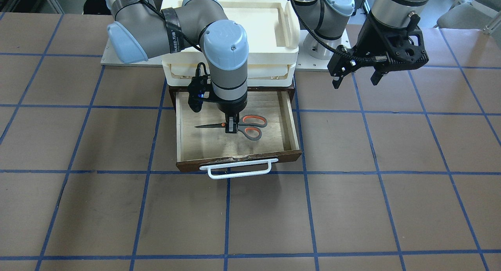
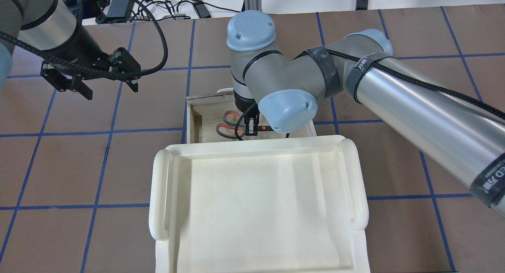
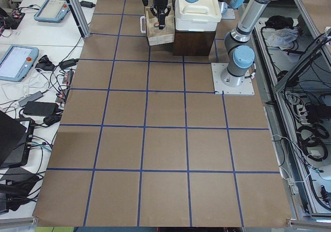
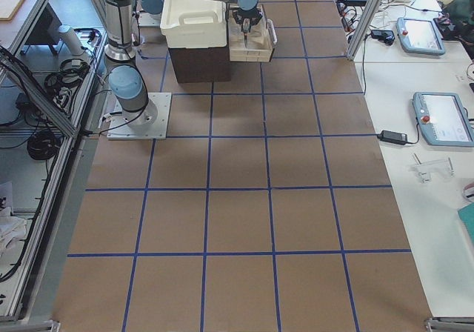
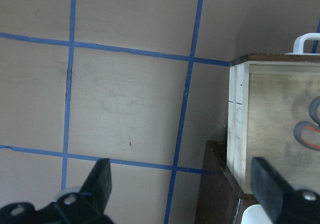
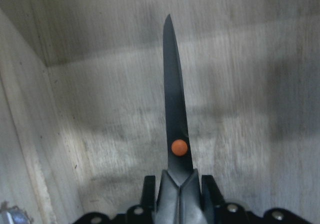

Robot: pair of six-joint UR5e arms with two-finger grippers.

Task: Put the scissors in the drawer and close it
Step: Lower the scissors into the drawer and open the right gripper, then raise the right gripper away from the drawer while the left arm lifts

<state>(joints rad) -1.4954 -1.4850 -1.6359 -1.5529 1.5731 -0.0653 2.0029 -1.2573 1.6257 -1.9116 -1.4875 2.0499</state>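
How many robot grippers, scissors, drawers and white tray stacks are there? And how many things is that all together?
Grippers: 2, the left gripper and the right gripper
Scissors: 1
Drawer: 1
Tray stack: 1
Total: 5

The right gripper point(image 1: 232, 129) reaches straight down into the middle of the open drawer point(image 1: 290, 120), clamped on the scissors point(image 1: 252, 127), leaving much of the drawer's floor open around them. The tray stack point(image 1: 274, 63) overhangs its rear. Bare tabletop point(image 1: 254, 216) lies before the handle point(image 1: 239, 174). The left gripper point(image 1: 355, 83) hangs spread, well apart.
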